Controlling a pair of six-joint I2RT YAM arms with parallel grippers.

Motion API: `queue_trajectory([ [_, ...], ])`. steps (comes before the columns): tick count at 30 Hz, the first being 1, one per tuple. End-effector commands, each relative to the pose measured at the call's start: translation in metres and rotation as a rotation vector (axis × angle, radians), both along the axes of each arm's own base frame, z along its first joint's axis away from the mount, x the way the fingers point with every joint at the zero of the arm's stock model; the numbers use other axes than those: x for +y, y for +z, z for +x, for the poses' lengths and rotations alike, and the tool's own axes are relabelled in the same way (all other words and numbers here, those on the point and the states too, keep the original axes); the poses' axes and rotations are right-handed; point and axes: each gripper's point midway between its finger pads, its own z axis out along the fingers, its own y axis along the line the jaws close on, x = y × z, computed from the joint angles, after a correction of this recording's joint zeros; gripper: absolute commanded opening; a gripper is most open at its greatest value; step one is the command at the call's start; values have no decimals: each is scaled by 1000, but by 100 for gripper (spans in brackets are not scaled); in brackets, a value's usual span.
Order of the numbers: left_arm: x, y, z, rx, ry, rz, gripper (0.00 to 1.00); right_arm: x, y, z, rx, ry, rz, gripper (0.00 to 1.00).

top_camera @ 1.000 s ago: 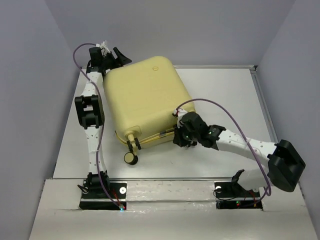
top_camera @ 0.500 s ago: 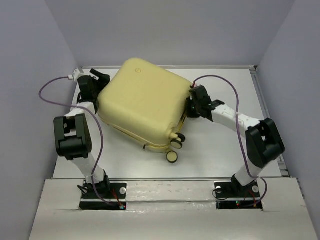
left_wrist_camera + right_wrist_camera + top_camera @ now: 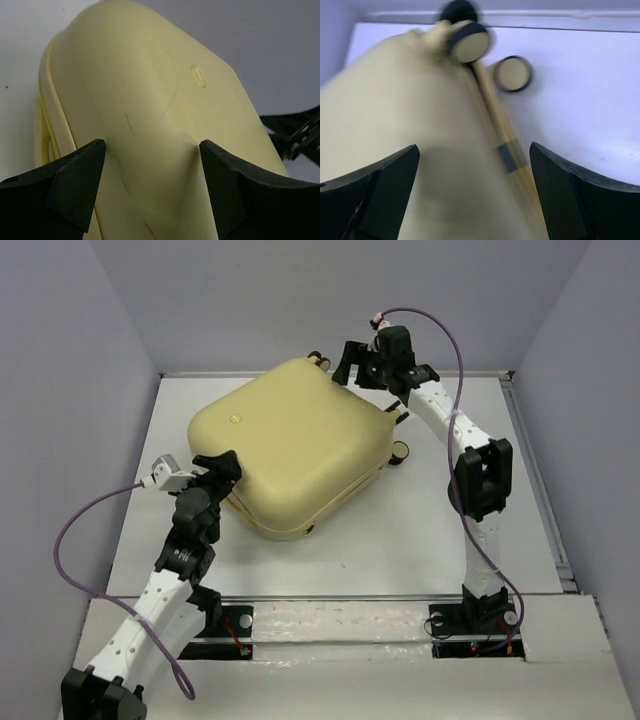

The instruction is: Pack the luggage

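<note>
- Locating the luggage (image 3: 295, 450): it lies flat and shut on the table (image 3: 430, 540), centred between the arms and turned diagonally.
- Its axis runs from the near-left edge to the far-right edge, where the wheels (image 3: 470, 42) sit.
- The left claw (image 3: 222, 468) is at the near-left corner. Its jaws are spread wide with the curved shell between them. The left wrist view does not confirm contact.
- The right claw (image 3: 350, 362) hovers at the far corner by the wheels. Its jaws are spread wide and grip nothing, with the side seam below the gap.
- Both claws are about equally near, at opposite ends of the axis.
- The luggage is a pale yellow, rounded square hard shell. It has a small round emblem (image 3: 198, 76), faint scuffs, and cream wheels with black rims.
</note>
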Motion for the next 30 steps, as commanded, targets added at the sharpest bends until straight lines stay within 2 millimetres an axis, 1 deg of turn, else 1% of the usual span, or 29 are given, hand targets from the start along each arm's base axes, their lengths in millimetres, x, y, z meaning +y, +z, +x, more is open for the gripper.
queue_trajectory([
  [1,-44,18,-24,8,-217,-41,83,74,103,-103,-124,298,68,97],
  [2,-43,33,-23,-19,-217,-24,83,66,107,-106,-142,277,44,97],
  [3,-43,42,-22,-17,-218,5,84,55,111,-107,-164,238,12,97],
  [4,-44,51,-18,-16,-230,58,84,41,117,-118,-184,221,-17,97],
  [5,-45,81,-17,-60,-234,69,85,29,119,-119,-200,175,-48,95],
  [6,-45,90,-13,-62,-232,92,85,22,122,-124,-213,160,-64,92],
  [7,-43,124,-14,-120,-225,97,85,9,125,-139,-225,151,-82,83],
  [8,-41,134,-13,-125,-217,138,87,2,126,-146,-232,135,-89,72],
  [10,-40,149,-2,-121,-199,172,88,-9,129,-161,-258,121,-79,37],
  [11,-40,173,0,-154,-191,180,90,-14,94,-175,-196,131,-95,15],
  [12,-41,162,18,-88,-186,233,90,-22,111,-189,-254,121,-58,8],
  [13,-42,185,24,-111,-185,241,92,-25,102,-198,-242,121,-42,7],
  [14,-44,184,35,-84,-198,264,94,-28,65,-212,-191,138,-46,7],
  [15,-42,157,64,20,-206,295,94,-33,67,-224,-203,138,-23,7],
  [16,-39,180,76,1,-198,288,94,-34,55,-232,-178,135,-5,7],
  [17,-36,177,91,33,-202,302,94,-36,43,-239,-160,141,1,7],
  [18,-34,168,104,84,-209,318,95,-37,16,-250,-110,155,1,7],
  [19,-29,157,132,138,-235,312,95,-37,11,-258,-97,163,19,7],
  [20,-26,151,147,151,-265,297,94,-38,2,-263,-82,174,22,7],
  [21,-18,119,171,228,-314,256,94,-38,-15,-270,-59,188,20,7],
  [22,-10,113,181,248,-316,230,94,-40,-22,-271,-50,184,13,7],
  [23,-3,116,191,246,-319,210,93,-42,-28,-271,-44,176,6,7],
  [24,-1,110,199,256,-330,200,93,-42,-32,-271,-39,177,-4,7],
  [25,24,97,215,282,-304,180,93,-43,-40,-270,-32,180,-17,7],
  [26,32,89,221,304,-293,174,93,-42,-43,-267,-33,176,-22,7],
  [27,40,64,231,359,-290,162,93,-42,-43,-261,-49,163,-27,7],
  [28,47,51,237,386,-286,169,92,-41,-43,-257,-50,159,-33,7],
  [29,58,51,241,421,-274,185,92,-38,-42,-247,-62,149,-39,7],
  [30,63,16,251,503,-286,176,92,-40,-42,-240,-63,135,-40,7],
])
